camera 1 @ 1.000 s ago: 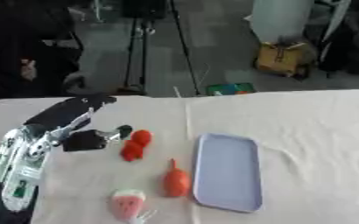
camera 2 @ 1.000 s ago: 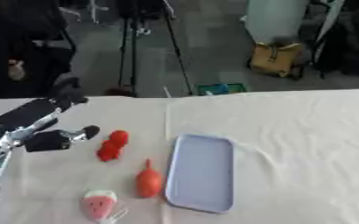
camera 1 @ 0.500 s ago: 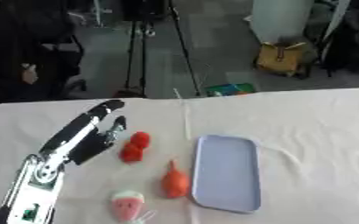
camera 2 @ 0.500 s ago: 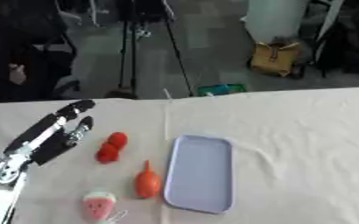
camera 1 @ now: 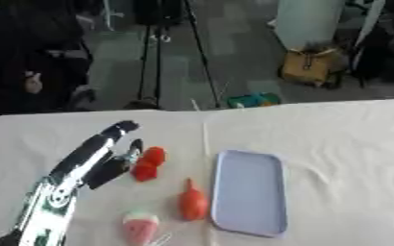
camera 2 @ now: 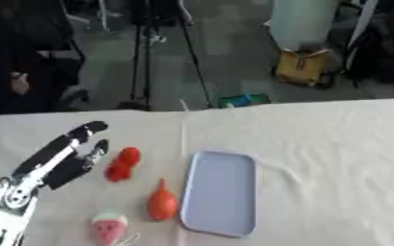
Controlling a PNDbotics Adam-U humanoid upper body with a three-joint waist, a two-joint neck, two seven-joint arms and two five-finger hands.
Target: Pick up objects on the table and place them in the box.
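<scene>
Red fruit (camera 1: pixel 148 163) lies just beside my left hand (camera 1: pixel 99 156), fingers straight and empty, poised to grasp it for the box (camera 1: pixel 249 192).

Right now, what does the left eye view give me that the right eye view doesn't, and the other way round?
Only the left eye view: more of the left forearm, down to the lower edge. Only the right eye view: more bare cloth right of the box. Both share: the open left hand beside the red object, the orange object beside the box, the pink piece nearest the camera. The right hand shows in neither.
</scene>
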